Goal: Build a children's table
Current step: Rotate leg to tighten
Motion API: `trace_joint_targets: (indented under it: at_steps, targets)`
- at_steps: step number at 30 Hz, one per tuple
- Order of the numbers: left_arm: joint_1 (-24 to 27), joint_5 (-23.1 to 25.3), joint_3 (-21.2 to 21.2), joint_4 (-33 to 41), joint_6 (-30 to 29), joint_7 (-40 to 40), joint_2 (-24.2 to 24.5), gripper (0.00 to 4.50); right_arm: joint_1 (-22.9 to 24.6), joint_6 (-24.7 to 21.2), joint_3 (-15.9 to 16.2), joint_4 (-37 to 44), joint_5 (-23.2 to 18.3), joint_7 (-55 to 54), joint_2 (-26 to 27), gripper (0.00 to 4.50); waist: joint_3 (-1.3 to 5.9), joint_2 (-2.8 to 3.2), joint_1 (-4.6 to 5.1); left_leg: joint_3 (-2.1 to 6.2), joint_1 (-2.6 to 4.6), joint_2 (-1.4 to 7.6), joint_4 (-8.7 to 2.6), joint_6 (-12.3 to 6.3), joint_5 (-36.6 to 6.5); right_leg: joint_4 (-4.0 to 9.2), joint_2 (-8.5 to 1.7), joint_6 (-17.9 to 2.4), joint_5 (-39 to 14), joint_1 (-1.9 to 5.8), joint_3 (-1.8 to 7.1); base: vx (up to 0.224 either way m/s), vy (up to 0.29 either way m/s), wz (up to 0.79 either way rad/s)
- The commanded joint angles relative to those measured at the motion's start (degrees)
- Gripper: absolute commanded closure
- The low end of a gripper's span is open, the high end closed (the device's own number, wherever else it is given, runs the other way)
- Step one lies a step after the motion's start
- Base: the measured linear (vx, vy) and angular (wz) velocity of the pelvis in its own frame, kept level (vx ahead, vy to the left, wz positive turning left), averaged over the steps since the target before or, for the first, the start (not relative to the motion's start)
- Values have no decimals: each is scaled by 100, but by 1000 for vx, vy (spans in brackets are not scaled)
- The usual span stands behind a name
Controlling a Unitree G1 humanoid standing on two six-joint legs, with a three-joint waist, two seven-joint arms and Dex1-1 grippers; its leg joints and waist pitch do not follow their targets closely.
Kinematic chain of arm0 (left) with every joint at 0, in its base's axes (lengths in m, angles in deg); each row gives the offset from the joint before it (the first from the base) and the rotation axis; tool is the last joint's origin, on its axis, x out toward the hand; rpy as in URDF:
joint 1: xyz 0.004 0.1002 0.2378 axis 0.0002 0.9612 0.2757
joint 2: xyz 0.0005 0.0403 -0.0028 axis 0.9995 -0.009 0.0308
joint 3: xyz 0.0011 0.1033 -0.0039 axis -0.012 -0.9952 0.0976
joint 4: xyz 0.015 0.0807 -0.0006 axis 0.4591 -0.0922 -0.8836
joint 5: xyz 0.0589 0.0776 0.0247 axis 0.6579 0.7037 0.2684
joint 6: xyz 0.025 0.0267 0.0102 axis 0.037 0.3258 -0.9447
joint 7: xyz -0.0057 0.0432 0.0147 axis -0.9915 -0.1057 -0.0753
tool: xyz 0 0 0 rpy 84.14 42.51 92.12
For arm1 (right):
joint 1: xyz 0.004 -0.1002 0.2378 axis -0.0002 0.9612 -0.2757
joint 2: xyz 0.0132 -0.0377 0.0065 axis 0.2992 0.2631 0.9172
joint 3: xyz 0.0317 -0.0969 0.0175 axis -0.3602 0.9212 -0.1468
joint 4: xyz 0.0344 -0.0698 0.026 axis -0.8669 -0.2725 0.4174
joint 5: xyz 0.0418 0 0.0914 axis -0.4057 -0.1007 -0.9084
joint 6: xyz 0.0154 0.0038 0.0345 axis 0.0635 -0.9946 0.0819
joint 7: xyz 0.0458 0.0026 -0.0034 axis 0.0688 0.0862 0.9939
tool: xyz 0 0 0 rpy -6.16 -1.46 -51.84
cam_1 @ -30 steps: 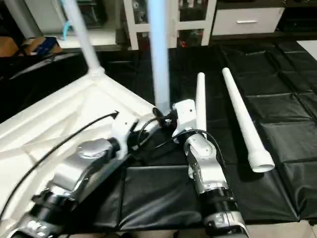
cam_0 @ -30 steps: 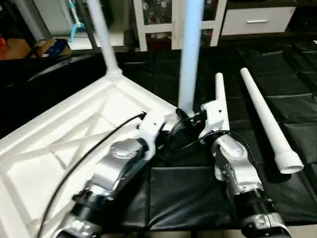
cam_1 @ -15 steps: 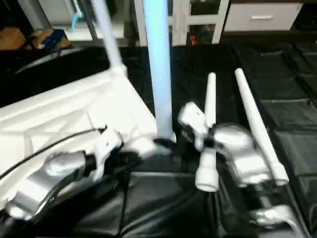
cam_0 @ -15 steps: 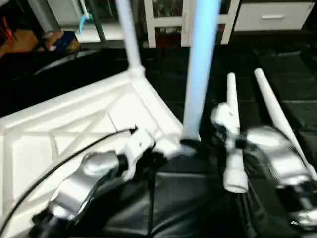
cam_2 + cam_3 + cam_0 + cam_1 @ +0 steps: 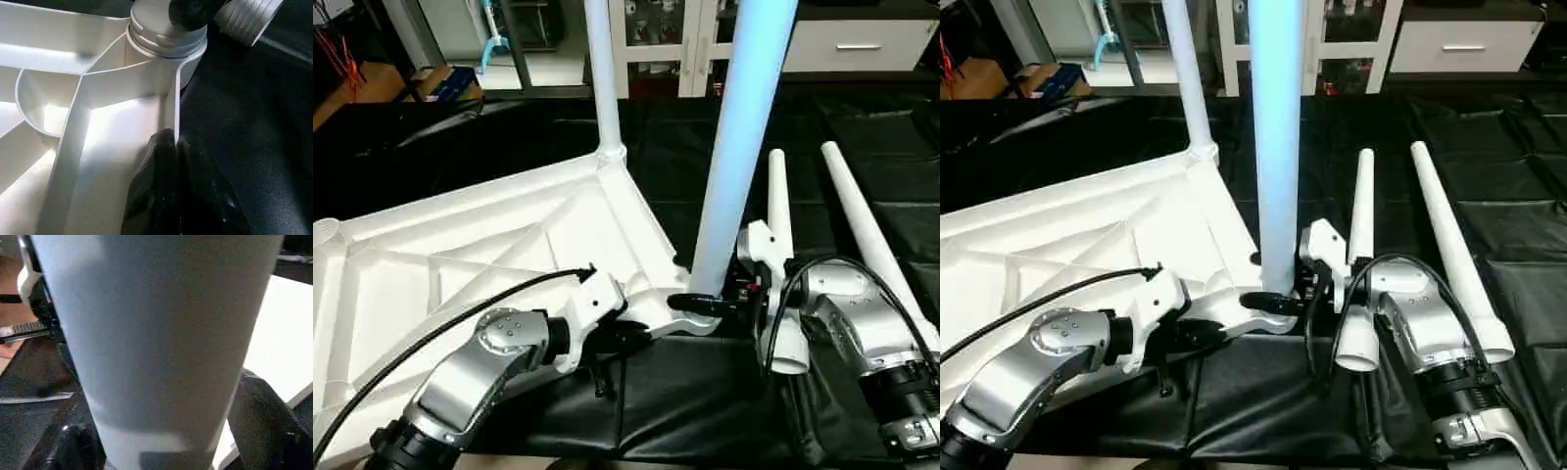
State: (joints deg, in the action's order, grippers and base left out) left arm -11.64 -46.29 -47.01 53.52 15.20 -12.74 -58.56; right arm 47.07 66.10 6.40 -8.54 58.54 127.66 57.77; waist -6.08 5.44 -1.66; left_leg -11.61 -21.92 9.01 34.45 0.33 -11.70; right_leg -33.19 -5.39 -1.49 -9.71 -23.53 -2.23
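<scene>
White plastic tabletop (image 5: 460, 255) lies upside down on black matting (image 5: 705, 392), ribbed underside facing up, occupying the left half of the work area. Two legs are standing upright in its corner sockets: a far leg (image 5: 600, 73) at the rear corner and a near leg (image 5: 739, 147) at the corner closest to the robot's right arm. Two further loose legs lie on the matting to the right of the tabletop, roughly parallel, wide ends toward the robot: the inner loose leg (image 5: 777, 225) just beside the right forearm, the outer loose leg (image 5: 862, 230) a little further right.

Left gripper (image 5: 173, 161): fingers pressed together with the thin edge wall of the tabletop pinched between them, close to the near corner socket (image 5: 166, 34). The left wrist view shows the two black fingers on either side of that wall.

Right gripper (image 5: 1268, 302): fingers spread around the base of the near leg, just above the socket. In the right wrist view a black finger (image 5: 261, 416) shows on each side of the pale tube. Whether the pads press on the leg or stand slightly off it cannot be determined.

Background: white cabinets (image 5: 842, 39) and shelving beyond the matting
</scene>
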Motion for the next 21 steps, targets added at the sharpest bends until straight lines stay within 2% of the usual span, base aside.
trace_joint_targets:
  at_steps: [1, 3, 8, 13, 15, 16, 17, 18, 19, 20, 21]
  targets:
    - [116, 49, -206, -105, -205, 70, 96, 450, 24, -44, -80, 11, -72, 48, -45, 166, 390, -84, 16, 180, 120, 383, -416, -830, -508, 244, -273, -1524, -539, 246, 166, 0, 0, 0]
    - [112, 51, -209, -107, -214, 72, 99, 450, 56, -57, -65, 24, -67, 79, -63, 195, 376, -82, 8, 184, 118, 390, -420, -862, -531, 255, -273, -1525, -646, 241, 160, 0, 0, 0]
    - [110, 62, -192, -112, -237, 64, 101, 450, 111, -32, -80, -35, -61, 16, -11, 238, 362, -87, 12, 189, 123, 394, -441, -758, -723, 282, -271, -1464, -937, 237, 160, 0, 0, 0]
    - [105, 77, -107, -179, -250, -76, 39, 450, 109, -11, -226, -262, 17, -522, 221, 253, 356, -90, 25, 190, 116, 388, -448, -711, -749, 286, -274, -1447, -979, 232, 163, 0, 0, 0]
    - [60, 125, -58, -271, -280, -227, -40, 450, 107, -12, -256, -339, 105, -839, 342, 253, 335, -94, 40, 186, 117, 389, -464, -652, -898, 310, -276, -1412, -1168, 223, 168, 0, 0, 0]
    - [32, 150, -34, -322, -303, -308, -84, 450, 106, 4, -262, -376, 165, -1007, 401, 254, 333, -92, 45, 194, 136, 390, -481, -548, -1054, 335, -278, -1340, -1414, 221, 169, 0, 0, 0]
    - [-20, 196, 9, -415, -333, -457, -170, 450, 118, 12, -243, -403, 285, -1285, 491, 255, 323, -92, 52, 194, 129, 388, -486, -523, -1092, 342, -277, -1317, -1472, 215, 170, 0, 0, 0]
    - [-97, 247, 73, -542, -387, -657, -291, 450, 131, -27, -237, -445, 423, -1681, 629, 255, 308, -123, 68, 189, 125, 382, -500, -451, -1167, 364, -275, -1263, -1624, 209, 172, 0, 0, 0]
    - [-264, 360, 215, -816, -496, -1105, -561, 450, 149, -114, -215, -532, 755, -2584, 924, 255, 284, -94, 87, 180, 127, 391, -511, -384, -1209, 368, -273, -1245, -1725, 173, 188, 0, 0, 0]
    - [-311, 391, 254, -892, -526, -1230, -637, 450, 153, -139, -209, -557, 850, -2839, 1006, 255, 249, -93, 116, 186, 154, 369, -539, -185, -1486, 420, -262, -1123, -2171, 151, 178, 0, 0, 0]
    - [-367, 417, 313, -985, -572, -1383, -733, 450, 148, -154, -212, -600, 947, -3129, 1108, 255, 256, -104, 137, 209, 160, 360, -547, -91, -1634, 428, -278, -1056, -2373, 169, 168, 0, 0, 0]
